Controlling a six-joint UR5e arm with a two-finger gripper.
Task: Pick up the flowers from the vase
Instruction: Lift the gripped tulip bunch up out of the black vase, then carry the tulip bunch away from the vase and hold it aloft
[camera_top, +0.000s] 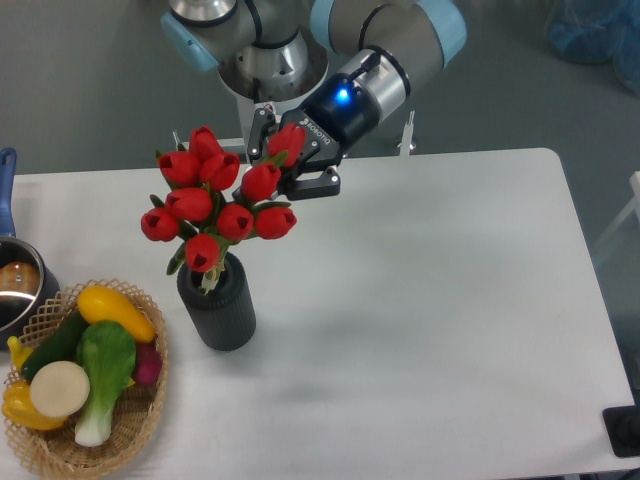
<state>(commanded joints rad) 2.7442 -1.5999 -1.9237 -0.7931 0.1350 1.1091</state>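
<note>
White tabletop is carrying the vase, where the flowers are tilting with stem ends just at its mouth while the claw is pinching the stems behind the buds; lifting straight and slow should clear stems without tipping it.

- A robot lab: an arm is mounted at a plain white table.
- Grey floor.
- Props: toy-food basket, pot.
</note>
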